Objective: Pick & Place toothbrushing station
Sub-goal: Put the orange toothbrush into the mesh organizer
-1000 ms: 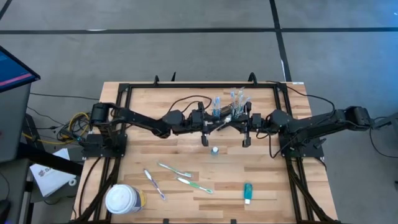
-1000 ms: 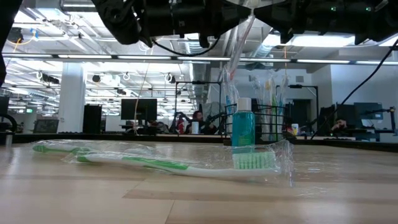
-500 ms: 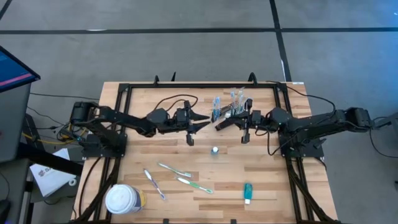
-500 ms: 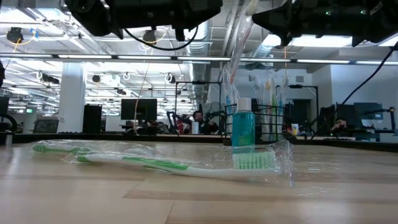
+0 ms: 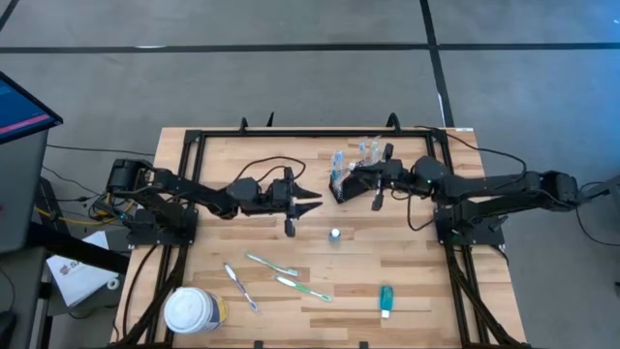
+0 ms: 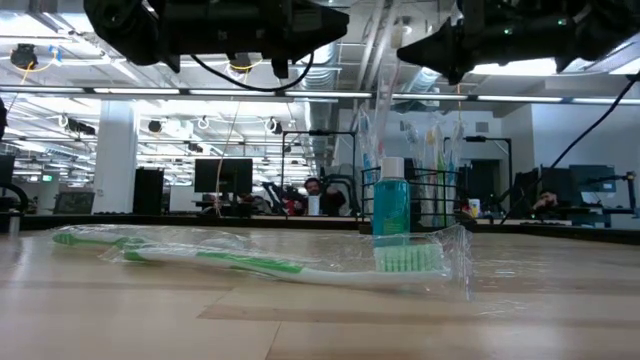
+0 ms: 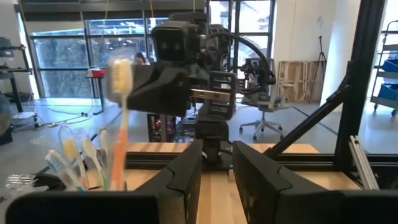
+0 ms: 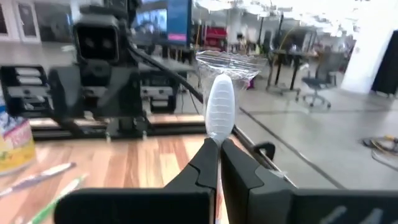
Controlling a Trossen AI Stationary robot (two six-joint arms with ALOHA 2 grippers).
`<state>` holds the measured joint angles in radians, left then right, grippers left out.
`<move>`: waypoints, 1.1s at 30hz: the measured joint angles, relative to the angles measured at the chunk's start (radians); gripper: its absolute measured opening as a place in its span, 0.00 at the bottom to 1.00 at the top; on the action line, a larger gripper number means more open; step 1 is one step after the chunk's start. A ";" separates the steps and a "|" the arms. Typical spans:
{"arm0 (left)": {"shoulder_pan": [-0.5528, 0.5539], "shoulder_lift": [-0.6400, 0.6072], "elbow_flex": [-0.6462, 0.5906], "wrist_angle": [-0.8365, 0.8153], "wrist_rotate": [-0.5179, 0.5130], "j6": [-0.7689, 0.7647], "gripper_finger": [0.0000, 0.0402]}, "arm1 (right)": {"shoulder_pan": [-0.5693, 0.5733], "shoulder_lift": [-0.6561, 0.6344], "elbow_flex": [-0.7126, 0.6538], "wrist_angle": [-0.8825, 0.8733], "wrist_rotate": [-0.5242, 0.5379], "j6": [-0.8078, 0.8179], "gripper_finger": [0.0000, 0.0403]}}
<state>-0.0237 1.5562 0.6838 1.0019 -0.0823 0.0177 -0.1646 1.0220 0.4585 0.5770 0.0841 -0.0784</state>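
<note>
The black mesh caddy (image 5: 353, 167) stands at the table's far middle with several toothbrushes (image 7: 73, 163) upright in it. My right gripper (image 5: 357, 171) hovers over the caddy, shut on a plastic-wrapped toothbrush (image 8: 219, 111). My left gripper (image 5: 315, 202) hangs open above the bare table left of the caddy, nothing between its fingers (image 7: 186, 177). A small teal bottle (image 5: 334, 234) stands in front of the caddy. Loose wrapped toothbrushes (image 5: 272, 264) and a teal tube (image 5: 386, 300) lie flat near the front edge. My right gripper pinches the wrapped toothbrush just below its head (image 8: 215, 138) between its two fingertips (image 8: 207, 163). The fingers come level from the table's right and lie across the brush. The brush stands about upright, its head above the fingers and its handle (image 7: 116, 163) reaching down among the brushes in the caddy.
A white-lidded round tub (image 5: 191, 310) stands at the front left corner. The black frame rail (image 5: 310, 135) runs along the table's far edge behind the caddy. Bare wood lies between the two arms and the loose toothbrushes.
My left gripper has drawn back toward the table's left edge, away from the caddy and the wrapped toothbrush, staying open. My right gripper has swung toward the far edge and the caddy, carrying the toothbrush with it.
</note>
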 joint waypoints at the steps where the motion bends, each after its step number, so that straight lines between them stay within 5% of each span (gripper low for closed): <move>1: -0.003 0.000 0.000 0.000 0.000 0.000 0.21 | -0.004 0.005 0.013 -0.026 -0.001 0.000 0.00; 33: -0.004 0.000 0.000 -0.021 -0.003 -0.052 0.21 | -0.060 0.098 0.010 -0.071 -0.007 0.043 0.00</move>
<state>-0.0280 1.5566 0.6834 0.9809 -0.0853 -0.0345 -0.2250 1.1197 0.4683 0.5055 0.0770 -0.0356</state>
